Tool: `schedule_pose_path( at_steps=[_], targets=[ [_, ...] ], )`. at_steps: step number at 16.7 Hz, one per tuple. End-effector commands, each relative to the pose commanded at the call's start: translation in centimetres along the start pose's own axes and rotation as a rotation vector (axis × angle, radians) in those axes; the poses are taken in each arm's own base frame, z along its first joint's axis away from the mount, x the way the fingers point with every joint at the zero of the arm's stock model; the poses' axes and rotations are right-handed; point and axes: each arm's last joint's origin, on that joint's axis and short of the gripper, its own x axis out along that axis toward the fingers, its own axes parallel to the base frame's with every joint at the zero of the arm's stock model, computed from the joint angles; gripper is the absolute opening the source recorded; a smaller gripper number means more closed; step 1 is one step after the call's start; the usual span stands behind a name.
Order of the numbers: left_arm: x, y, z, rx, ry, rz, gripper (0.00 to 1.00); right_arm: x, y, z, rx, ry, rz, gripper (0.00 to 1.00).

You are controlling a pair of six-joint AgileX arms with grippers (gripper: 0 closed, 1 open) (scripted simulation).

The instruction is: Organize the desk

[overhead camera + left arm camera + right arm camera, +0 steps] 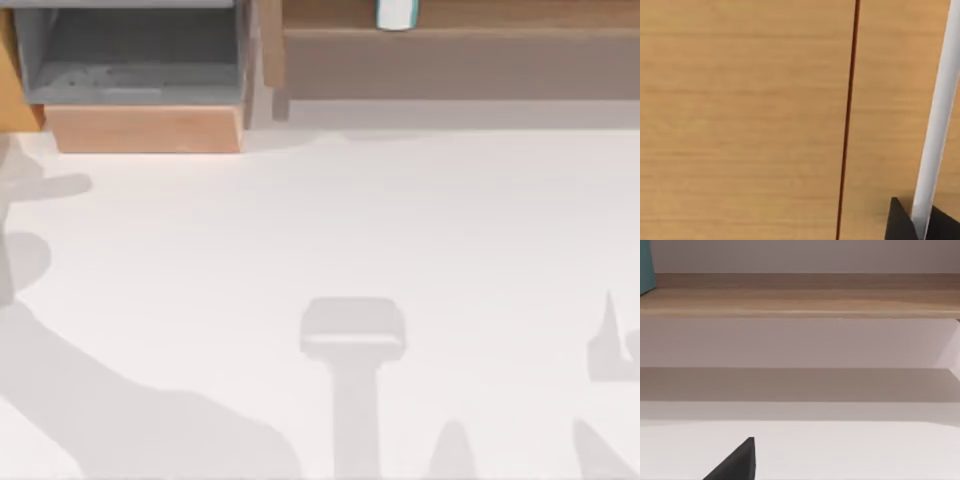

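While shadows cross it, desk (330, 220) lies bare.

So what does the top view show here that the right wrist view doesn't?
Top view alone: the grey-lined drawer box, standing open at the desk's far left, and arm shadows across the white tabletop. Right wrist view alone: a dark fingertip of the right gripper, low over the tabletop. Shared: the light-wood raised shelf, the teal-and-white item on it, and the tabletop.

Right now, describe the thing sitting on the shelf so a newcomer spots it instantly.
Start at the white desk and look to its far edge, where a light-wood raised shelf runs right of the grey-lined drawer box. On the shelf stands a small white-and-teal object, the one teal item among wood and grey.
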Motion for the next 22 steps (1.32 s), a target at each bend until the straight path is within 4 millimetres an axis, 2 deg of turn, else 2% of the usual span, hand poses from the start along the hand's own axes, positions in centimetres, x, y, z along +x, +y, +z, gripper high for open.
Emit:
schedule_pose_path(
  at_steps=[10, 18, 19, 22],
  targets=[
    [0.0, 0.0, 0.0, 0.0, 0.0, 0.0, 0.98, 0.0, 0.0, 0.0, 0.0, 0.0, 0.0, 1.0],
    [0.0, 0.0, 0.0, 0.0, 0.0, 0.0, 1.0, 0.0, 0.0, 0.0, 0.0, 0.0, 0.0, 1.0],
    [-0.5, -1.3, -0.3, -0.022, 0.009, -0.041, 1.0, 0.0, 0.0, 0.0, 0.0, 0.0, 0.0, 1.0],
    [-1.1, -1.2, -0.3, -0.02, 0.009, -0.037, 1.0, 0.0, 0.0, 0.0, 0.0, 0.0, 0.0, 1.0]
  ],
)
